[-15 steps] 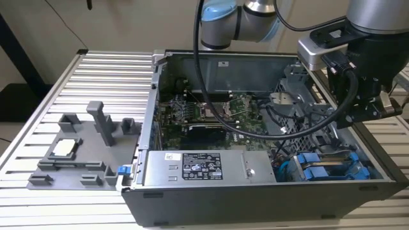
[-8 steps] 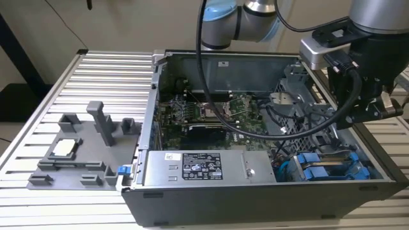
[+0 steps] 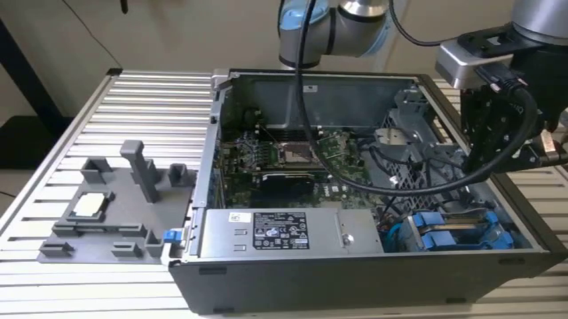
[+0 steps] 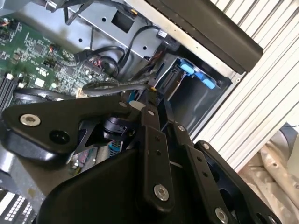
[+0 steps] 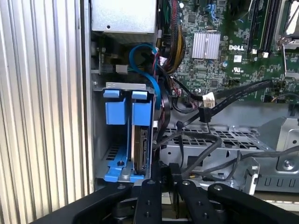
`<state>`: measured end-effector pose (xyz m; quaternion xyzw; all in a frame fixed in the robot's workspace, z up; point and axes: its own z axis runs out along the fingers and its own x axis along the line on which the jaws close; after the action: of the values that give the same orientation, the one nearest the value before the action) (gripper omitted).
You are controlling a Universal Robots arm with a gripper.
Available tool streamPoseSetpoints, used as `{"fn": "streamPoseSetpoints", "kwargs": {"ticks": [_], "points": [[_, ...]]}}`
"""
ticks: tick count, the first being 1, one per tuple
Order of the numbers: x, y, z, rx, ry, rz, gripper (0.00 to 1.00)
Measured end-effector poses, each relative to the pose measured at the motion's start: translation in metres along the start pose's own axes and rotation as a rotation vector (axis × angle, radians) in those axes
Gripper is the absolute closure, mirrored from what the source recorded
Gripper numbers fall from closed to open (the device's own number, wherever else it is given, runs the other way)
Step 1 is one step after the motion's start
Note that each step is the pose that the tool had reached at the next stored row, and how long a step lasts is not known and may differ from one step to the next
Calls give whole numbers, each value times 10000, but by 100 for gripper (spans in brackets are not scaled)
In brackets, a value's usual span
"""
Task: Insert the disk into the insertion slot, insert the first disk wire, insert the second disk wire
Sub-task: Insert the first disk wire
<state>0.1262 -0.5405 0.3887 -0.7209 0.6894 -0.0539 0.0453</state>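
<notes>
Disk [image 5: 140, 149] is seated in insertion slot [image 5: 112, 153] | wiring judged in hand | gripper [image 5: 166, 173] just beside, grip cannot be told | square, gentle approach needed

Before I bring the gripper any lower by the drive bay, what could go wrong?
Loose black cables lie right beside the gripper, next to the disk in its blue carrier, and could snag. The arm's own thick cable sags into the open computer case and might catch.
</notes>
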Motion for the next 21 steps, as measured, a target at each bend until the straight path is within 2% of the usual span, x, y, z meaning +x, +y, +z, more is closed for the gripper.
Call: {"fn": "streamPoseSetpoints", "kwargs": {"ticks": [4, 8, 9, 13, 17, 21], "points": [[23, -72, 17, -424, -7, -6, 81], [58, -130, 36, -741, -11, -10, 81], [79, -153, 46, -866, -16, -12, 81], [120, -195, 66, -1107, -24, -14, 81], [161, -226, 82, -1307, -28, -15, 81], [195, -250, 126, -1403, -33, -9, 81]]}}
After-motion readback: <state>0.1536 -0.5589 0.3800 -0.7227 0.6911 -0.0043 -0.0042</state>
